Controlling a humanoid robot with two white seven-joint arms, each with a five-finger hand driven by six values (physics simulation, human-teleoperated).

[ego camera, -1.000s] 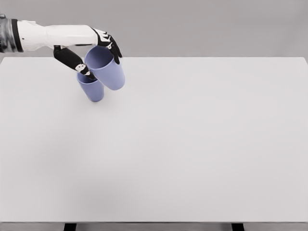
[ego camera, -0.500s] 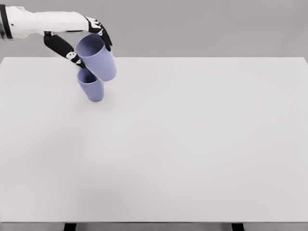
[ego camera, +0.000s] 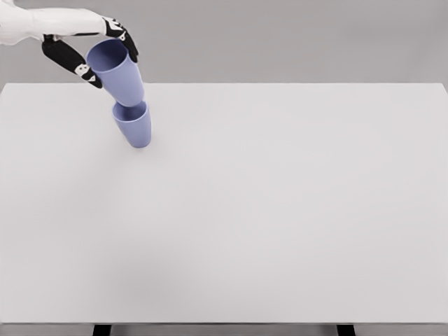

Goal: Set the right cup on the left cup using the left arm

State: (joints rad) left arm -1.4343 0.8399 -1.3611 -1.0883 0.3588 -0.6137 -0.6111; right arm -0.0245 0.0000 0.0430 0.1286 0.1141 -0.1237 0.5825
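Head view: white table (ego camera: 280, 210) fills most of the frame against a grey backdrop; two dark legs show at the bottom edge. Nothing stands between the cups and the hand. Count: two blue cups, one hand. Left hand (ego camera: 98, 49) enters at the upper left of the frame, fingers clamped on the upper cup (ego camera: 115, 71) near its rim, thumb on the left side, fingers over the right. Upper cup is tilted, mouth toward upper left, its base at the mouth of the lower cup (ego camera: 133, 124), which stands on the table, upper left. Whether the base sits inside cannot be told.
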